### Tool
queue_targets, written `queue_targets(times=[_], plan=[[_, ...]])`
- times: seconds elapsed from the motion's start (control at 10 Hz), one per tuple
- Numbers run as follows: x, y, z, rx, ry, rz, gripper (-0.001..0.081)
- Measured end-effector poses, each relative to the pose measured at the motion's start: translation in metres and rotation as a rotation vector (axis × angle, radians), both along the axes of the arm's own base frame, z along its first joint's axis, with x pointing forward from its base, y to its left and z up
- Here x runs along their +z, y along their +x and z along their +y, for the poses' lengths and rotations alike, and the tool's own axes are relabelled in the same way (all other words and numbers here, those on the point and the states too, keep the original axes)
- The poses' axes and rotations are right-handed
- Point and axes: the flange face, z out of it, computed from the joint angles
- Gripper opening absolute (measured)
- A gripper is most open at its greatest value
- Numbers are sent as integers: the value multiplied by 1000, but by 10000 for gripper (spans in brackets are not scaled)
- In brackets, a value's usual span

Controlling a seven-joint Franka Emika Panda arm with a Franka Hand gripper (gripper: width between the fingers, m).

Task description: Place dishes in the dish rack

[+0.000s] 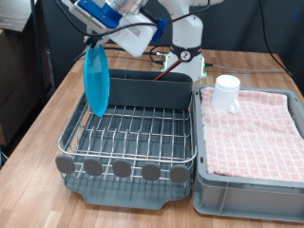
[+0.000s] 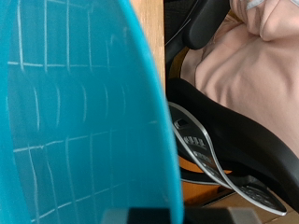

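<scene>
1. A wooden desk (image 1: 57,104) against a dark backdrop carries a large silver wire dish rack (image 1: 133,133) on a dark grey plastic tray, with a grey bin (image 1: 252,185) lined with pink checked cloth just beside it on the exterior view's right.
2. The white robot arm reaches in from the exterior view's top, its gripper (image 1: 92,40) closed on the upper rim of a round flat light-blue plate (image 1: 96,81).
3. The plate hangs on edge, upright, over the rack's far left corner, its lower rim just at the wires; standing it on edge is likely meant to let it slip between them.
4. The wrist view's left half is filled by the plate's blue face (image 2: 75,112), confirming the hold.
5. A white handled mug (image 1: 226,92) sits on the cloth in the bin, not yet racked.
6. The wooden spoon's handle pokes up at the rack's back in the exterior view.
</scene>
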Motion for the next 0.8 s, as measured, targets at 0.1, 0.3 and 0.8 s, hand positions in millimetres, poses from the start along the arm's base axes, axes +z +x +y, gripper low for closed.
queue_targets(times=[0.1,0.3,0.8], plan=[[-4,0,0,20,-4,6,19],[-12,-1,-1,34,0,10,19],[-20,1,0,63,-42,28,19]])
